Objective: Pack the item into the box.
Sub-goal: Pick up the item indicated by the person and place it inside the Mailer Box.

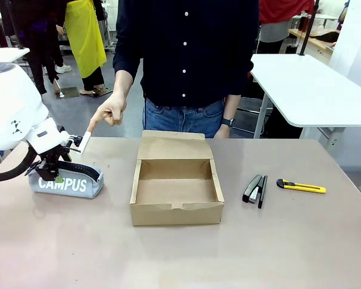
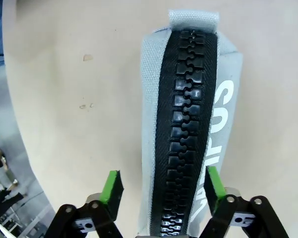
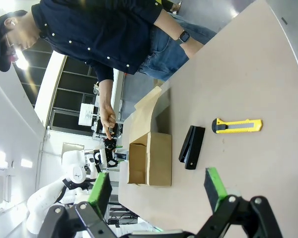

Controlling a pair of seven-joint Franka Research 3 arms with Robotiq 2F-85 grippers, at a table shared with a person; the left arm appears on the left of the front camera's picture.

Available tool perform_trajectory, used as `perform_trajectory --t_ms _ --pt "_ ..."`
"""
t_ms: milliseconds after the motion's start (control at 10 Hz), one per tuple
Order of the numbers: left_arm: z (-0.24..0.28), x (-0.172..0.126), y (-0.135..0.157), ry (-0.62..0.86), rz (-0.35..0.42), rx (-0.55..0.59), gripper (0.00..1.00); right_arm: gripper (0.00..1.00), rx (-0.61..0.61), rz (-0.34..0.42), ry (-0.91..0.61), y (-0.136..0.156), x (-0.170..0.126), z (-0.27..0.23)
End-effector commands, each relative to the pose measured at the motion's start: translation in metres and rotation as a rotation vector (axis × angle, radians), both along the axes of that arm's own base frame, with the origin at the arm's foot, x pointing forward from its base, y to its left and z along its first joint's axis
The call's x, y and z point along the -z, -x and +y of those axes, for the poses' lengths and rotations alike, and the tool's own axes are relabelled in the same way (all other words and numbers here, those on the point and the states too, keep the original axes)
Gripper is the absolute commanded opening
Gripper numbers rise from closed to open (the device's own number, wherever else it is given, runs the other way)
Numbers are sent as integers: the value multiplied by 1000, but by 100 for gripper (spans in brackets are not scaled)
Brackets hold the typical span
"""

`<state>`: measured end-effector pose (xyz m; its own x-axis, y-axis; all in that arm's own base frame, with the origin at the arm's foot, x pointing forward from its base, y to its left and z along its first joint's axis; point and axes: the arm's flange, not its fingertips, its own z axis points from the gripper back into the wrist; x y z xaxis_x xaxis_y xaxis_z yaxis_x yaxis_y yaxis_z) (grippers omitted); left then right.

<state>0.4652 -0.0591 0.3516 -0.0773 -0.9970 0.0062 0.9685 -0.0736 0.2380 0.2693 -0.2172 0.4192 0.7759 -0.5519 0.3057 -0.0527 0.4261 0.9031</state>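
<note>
The item, a light-grey pouch (image 1: 66, 183) with white "CAMPUS" lettering, lies at the table's left. The left wrist view shows the pouch (image 2: 188, 124) lengthwise with its black zipper on top. My left gripper (image 1: 51, 171) is down over the pouch's left end. Its jaws (image 2: 163, 183) stand open astride the pouch: one green pad is at the lettered side, the other stands a gap away from the fabric. The brown cardboard box (image 1: 175, 214) sits mid-table, empty, with its flap lid folded back. My right gripper (image 3: 158, 188) hangs open above the table's right side, holding nothing.
A black stapler (image 1: 254, 189) and a yellow utility knife (image 1: 301, 186) lie right of the box. The person stands at the far edge, one hand (image 1: 111, 111) pointing down toward the pouch. A white table (image 1: 313, 90) stands behind at the right.
</note>
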Motion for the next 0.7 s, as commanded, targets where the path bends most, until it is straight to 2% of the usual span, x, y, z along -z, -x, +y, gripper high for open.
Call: perform_trajectory --t_ms 0,100,200,600 --pt "4 -2 0 4 8 24 0 100 2 -40 -1 -3 1 -2" --pt "3 -2 1 3 8 22 38 100 2 -40 -1 -3 1 -2" --pt "4 -2 1 14 12 15 0 100 2 -40 -1 -3 1 -2" --pt "3 -3 2 18 13 31 0 100 2 -40 -1 -3 1 -2"
